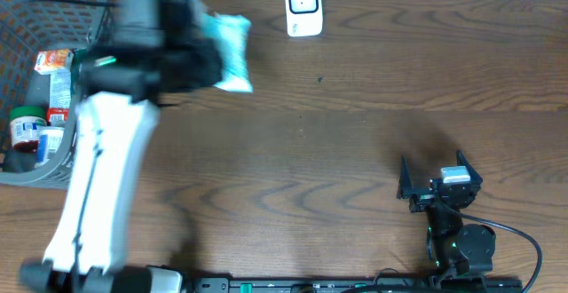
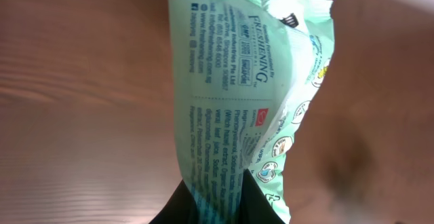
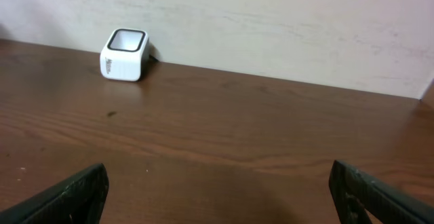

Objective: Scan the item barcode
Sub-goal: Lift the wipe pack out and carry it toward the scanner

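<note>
Left gripper [image 2: 217,203] clamps the crinkly mint-green plastic packet [image 2: 237,81], just short of the small white box scanner [image 1: 303,7]; the scan is not yet done. Right gripper [image 1: 439,179] gapes wide, idle.

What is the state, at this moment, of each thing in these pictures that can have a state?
left pincer: shut on the wipes packet.
right pincer: open, empty, low over the table.
wipes packet: held by one end, apart from the scanner.
scanner: standing at the table's far edge, nothing in front of it.
basket: loaded, at the table's left edge.
</note>
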You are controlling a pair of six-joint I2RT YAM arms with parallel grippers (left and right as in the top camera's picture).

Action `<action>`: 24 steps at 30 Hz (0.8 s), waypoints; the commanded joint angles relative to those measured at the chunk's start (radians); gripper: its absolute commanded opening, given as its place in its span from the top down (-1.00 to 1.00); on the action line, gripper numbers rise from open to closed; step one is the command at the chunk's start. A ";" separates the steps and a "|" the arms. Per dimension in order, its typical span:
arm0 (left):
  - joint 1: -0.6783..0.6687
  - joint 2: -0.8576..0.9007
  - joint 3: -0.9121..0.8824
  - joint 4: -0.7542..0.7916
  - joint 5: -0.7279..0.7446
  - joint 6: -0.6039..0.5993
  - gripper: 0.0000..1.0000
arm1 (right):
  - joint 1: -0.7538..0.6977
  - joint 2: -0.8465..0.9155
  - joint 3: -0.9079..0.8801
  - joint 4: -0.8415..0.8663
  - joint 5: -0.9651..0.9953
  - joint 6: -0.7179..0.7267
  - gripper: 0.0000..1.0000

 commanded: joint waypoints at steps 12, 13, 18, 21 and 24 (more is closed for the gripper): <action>-0.417 0.541 -0.079 0.314 0.126 -0.188 0.81 | -0.009 -0.005 -0.001 -0.004 0.002 -0.006 -0.99; -0.437 0.573 -0.079 0.344 0.126 -0.217 0.82 | -0.009 -0.005 -0.001 -0.004 0.002 -0.006 -0.99; -0.511 0.656 -0.079 0.484 0.182 -0.256 0.82 | -0.009 -0.005 -0.001 -0.004 0.002 -0.006 -0.99; -0.542 0.663 -0.079 0.543 0.181 -0.255 0.29 | -0.009 -0.005 -0.001 -0.004 0.002 -0.006 -0.99; -0.552 0.660 -0.076 0.557 0.181 -0.251 -0.27 | -0.009 -0.005 -0.001 -0.004 0.002 -0.006 -0.98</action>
